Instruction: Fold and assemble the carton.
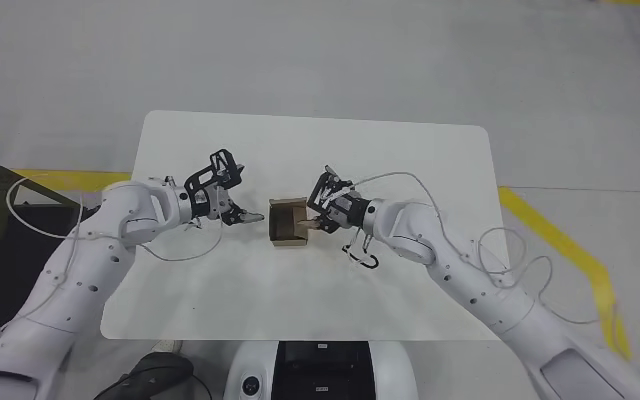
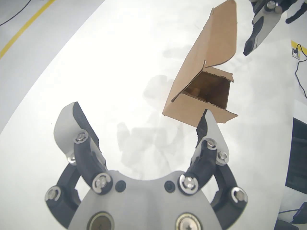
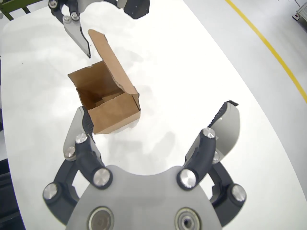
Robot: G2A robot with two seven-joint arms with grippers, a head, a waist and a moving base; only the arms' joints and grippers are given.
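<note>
Left hand and right hand both have their fingers spread wide with nothing between them. They sit at opposite ends of the carton, which stands upright about the middle of the bench, well in from every edge. In the left wrist view one fingertip overlaps a short flap at the carton's rim; whether it touches I cannot tell. In the right wrist view one finger is touching or just beside the lower corner of the nearest wall. The body looks squared up with its floor already folded in, so I judge the task about halfway done and the closing of the top as the step in hand. The mouth is open. The lid stands straight up from one long wall, seemingly the one toward the bench's far edge, and the short flaps at the ends stick up or outward. The carton is the one container in view. Inside I see only its own folded cardboard tabs on the floor, with nothing loose in it, though the deepest corner is in shadow. The next move probably calls for pressing the short flaps inward and then swinging the lid over to tuck its front lip inside the opposite wall. One hand would need to brace a wall while the other pushes, since such a light carton could slide on the smooth bench and the lid is likely to spring back.
</note>
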